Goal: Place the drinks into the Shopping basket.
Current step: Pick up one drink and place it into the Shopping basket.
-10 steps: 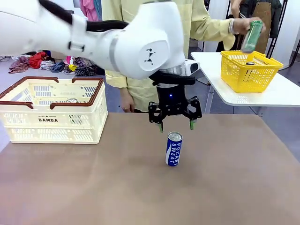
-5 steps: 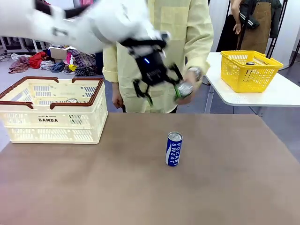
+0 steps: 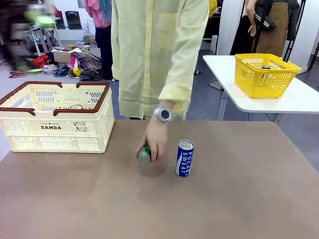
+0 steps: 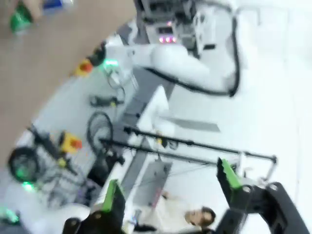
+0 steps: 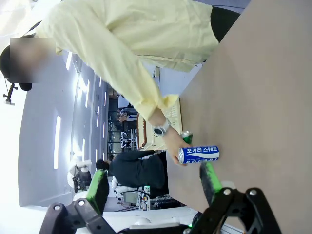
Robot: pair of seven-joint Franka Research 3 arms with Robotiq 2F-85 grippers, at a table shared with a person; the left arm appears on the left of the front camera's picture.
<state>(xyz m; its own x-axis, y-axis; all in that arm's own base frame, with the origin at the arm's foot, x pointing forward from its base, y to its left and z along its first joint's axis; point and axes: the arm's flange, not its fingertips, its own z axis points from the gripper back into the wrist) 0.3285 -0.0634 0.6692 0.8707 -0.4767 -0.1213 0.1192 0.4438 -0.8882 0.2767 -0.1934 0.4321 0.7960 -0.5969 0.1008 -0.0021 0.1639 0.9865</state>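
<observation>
Left gripper [image 4: 170,190]: my fingers spread wide, nothing between them.
Right gripper [image 5: 153,185]: my fingers spread wide too, empty.
Blue can [image 3: 184,158]: upright on the table [image 3: 224,199], reads "POCARI SWEAT".
Green can [image 3: 144,153]: gripped by the person's hand [image 3: 155,142], down at the tabletop just beside that one; lettering unreadable.
Shopping basket [image 3: 65,110]: reads "DAMDA", at the table's left end, one silver can top [image 3: 76,106] inside.

right claw [image 5: 153,171] spread | hand [image 5: 171,145] seemingly gripping green can [image 5: 186,136] | blue can [image 5: 200,154] beside
</observation>
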